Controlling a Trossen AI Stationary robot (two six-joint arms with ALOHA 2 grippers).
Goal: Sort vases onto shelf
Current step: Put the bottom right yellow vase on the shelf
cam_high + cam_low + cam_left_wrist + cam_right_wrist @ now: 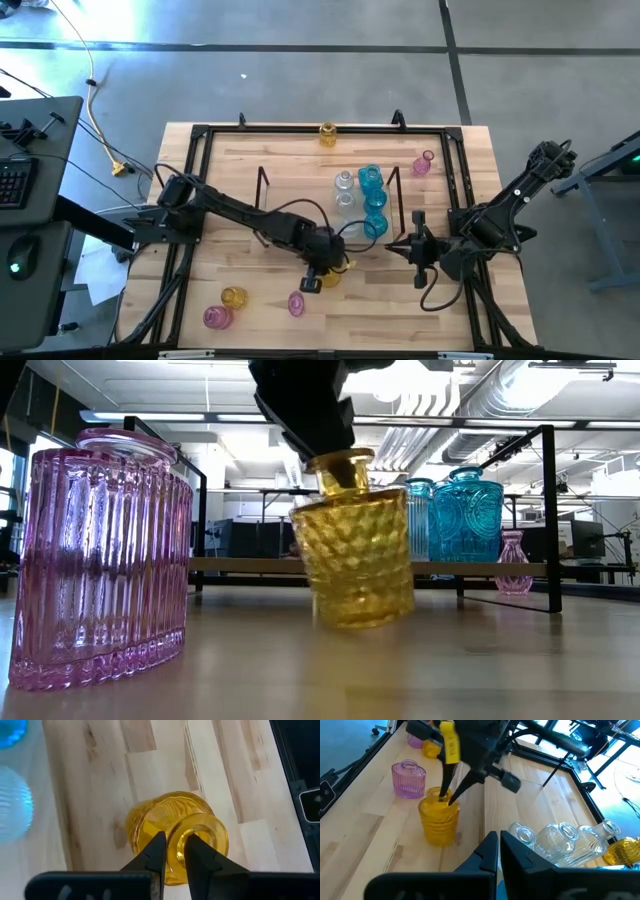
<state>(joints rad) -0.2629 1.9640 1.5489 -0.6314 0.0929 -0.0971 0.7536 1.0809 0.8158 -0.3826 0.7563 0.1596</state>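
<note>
I am gripping the rim of a yellow vase (172, 837) with my left gripper (172, 851). In my left wrist view one finger is sitting inside the mouth and the other outside it, nearly closed, pinching the glass lip between them. From overhead, this vase (332, 274) is mostly hiding under my left gripper (318, 268), near the front middle of the table (250, 150), just in front of the shelf (300, 190).

The low view is showing what the overhead one cannot: the yellow vase (355, 560) is tilting, its base partly lifting off the wood, with my gripper coming down onto its neck from above. A ribbed pink vase (100, 555) is standing close to that camera, and blue vases (470, 510) are standing on the shelf board behind.

My right gripper (499, 851) is resting with its fingers pressed together, holding nothing, over the table just right of the shelf. Its wrist view is looking across at my left gripper (451, 795) on the yellow vase (438, 820), with a pink vase (408, 780) beside it and clear vases (560, 837) lined up on the shelf.

From overhead I am also seeing a row of blue vases (373, 200) on the shelf, and another yellow vase (328, 133) at the table's far edge.
</note>
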